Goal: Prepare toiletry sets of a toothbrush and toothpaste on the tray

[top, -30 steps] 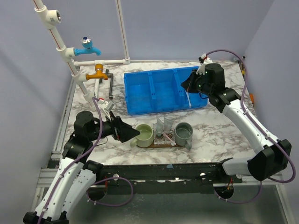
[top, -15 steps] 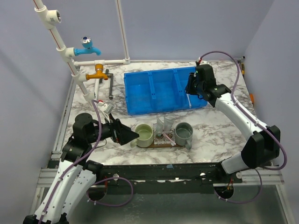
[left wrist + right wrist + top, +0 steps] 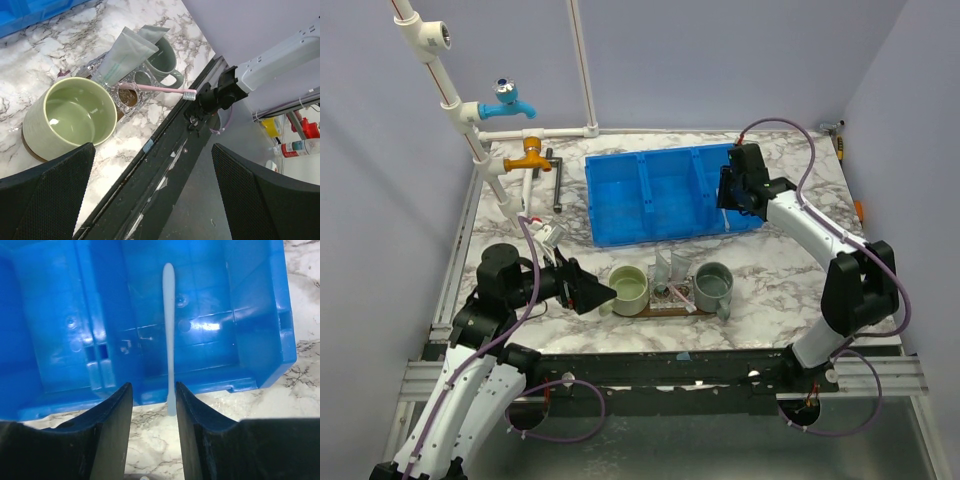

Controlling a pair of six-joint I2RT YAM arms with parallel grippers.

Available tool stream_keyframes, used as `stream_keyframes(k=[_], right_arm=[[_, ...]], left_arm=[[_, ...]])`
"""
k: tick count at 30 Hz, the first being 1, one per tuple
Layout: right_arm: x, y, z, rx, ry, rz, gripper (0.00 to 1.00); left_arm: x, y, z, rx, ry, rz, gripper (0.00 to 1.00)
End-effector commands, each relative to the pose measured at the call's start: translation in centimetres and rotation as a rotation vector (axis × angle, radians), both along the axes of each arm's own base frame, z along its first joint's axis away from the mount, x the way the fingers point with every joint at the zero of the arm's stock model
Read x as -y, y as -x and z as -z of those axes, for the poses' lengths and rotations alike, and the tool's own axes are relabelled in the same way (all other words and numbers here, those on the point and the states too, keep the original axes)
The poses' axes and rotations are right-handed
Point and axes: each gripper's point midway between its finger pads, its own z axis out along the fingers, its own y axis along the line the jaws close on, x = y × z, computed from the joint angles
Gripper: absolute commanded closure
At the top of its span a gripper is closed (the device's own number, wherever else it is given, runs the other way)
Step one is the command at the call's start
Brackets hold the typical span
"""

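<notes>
Inside blue bin [image 3: 252, 315]: light-blue toothbrush [image 3: 169, 330] | right tool [image 3: 154, 386] parted above it | left tool [image 3: 152, 148] wide

Just ahead of the left pincer [image 3: 598, 293], jaws spread wide: a pale green cup [image 3: 630, 288], on the end of the tray [image 3: 650, 311] nearest that pincer. Beyond the cup, farther from it: grey toothpaste tubes [image 3: 670, 268], a pink toothbrush [image 3: 681, 297], then a grey-green mug [image 3: 713, 285]. Under the right pincer [image 3: 724, 197]: the right compartment of the blue bin [image 3: 650, 195], with a pale toothbrush [image 3: 722, 216] slanting over its front wall. Jaw gap there not readable from above. Everything on a marbled worktop [image 3: 790, 270].
</notes>
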Motion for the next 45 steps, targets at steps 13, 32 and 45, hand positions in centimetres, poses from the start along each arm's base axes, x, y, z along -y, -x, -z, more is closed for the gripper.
stream_keyframes(k=[13,32,45], right_arm=[[0.7,-2.5,5.3,-0.109,0.01,-0.004,0.54],[0.7,-3.8,8.4,-0.175,0.036,-0.013,0.58],[0.4,-4.1,8.0,-0.175,0.031,-0.018,0.95]], left_arm=[[-0.3,-0.4,1.0,0.008,-0.028,-0.021,0.01],[-0.3,-0.5,1.1,0.006,-0.03,-0.02,0.01],[-0.3,-0.3,1.0,0.011,-0.028,-0.016,0.01]])
